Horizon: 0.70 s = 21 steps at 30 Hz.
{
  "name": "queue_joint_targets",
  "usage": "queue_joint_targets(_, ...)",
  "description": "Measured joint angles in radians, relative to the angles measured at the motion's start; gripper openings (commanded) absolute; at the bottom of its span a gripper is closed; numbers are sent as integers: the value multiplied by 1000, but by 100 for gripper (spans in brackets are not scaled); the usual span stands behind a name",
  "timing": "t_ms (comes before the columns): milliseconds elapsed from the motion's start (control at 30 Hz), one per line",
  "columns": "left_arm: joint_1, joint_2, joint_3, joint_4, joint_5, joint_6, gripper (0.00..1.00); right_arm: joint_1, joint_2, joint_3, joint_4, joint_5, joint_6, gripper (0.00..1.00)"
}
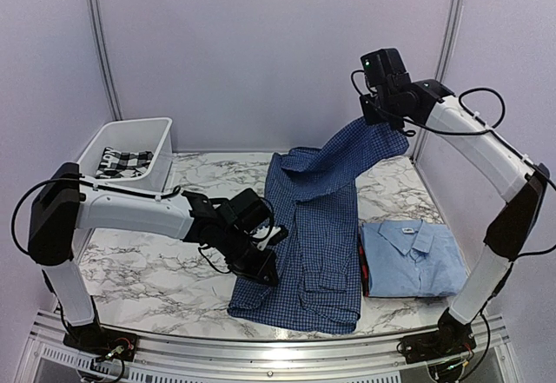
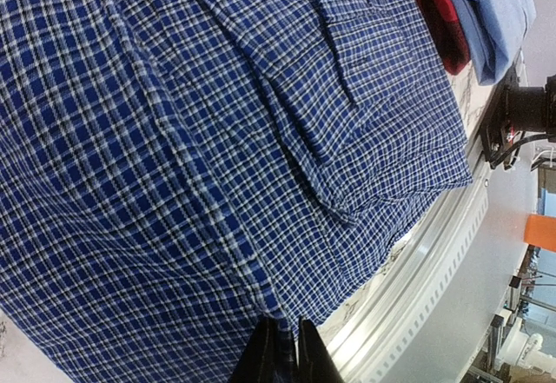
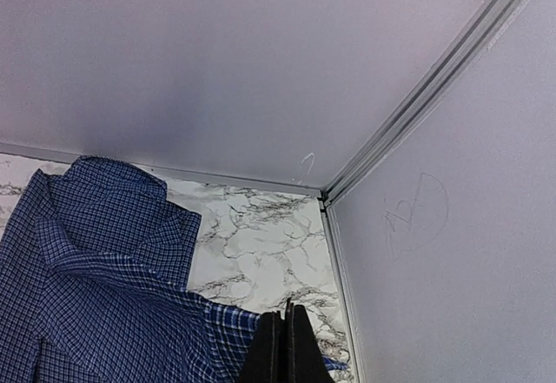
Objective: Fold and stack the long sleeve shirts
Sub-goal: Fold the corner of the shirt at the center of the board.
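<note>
At the near edge of the desk (image 1: 148,266), the left jaws sit right at the near-left hem corner of the dark blue check shirt (image 1: 304,227). In the wrist view they look almost pinched together, but honestly I can't tell if there's cloth between them or not.

The shirt lies flat around mid-desk with its long axis running straight away from the arms, hem near and collar far. Just beside it on the right, the light blue shirt (image 1: 415,260) is already folded and sits on something red (image 1: 363,266).

Further back and higher up, the right jaws are clenched on the sleeve (image 1: 360,148) at the shirt's right side. They hold it well above the desk, so it slopes down to the shoulder.

What matters imo is that the sleeve end is up at the far right and the body lies left of it and below. The fold probably has to travel leftward and down across the body. That's the right arm's job, since the left is nearer the hem and only good for pinning that corner.

Way back left there's a white bin (image 1: 130,140) with a black-and-white checked cloth (image 1: 122,161) in it.
</note>
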<state>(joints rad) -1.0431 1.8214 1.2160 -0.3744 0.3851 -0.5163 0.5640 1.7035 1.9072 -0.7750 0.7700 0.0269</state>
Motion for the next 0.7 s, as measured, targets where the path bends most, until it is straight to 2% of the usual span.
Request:
queue_joint_targets(133,-4,15,31,1,1,0,14,-3,0,-47,-4,-1,6,0)
queue_joint_targets(367,-5,26,46,2,6,1,37,-30,-3,-61,-12,-3,6,0)
queue_joint_targets(567,-6,25,45,2,-3,1,38,-31,-4,-58,-13,-4,6,0)
queue_joint_targets(700,-4,22,44,2,-22,-2,35,-31,-4,-48,-20,-2,6,0)
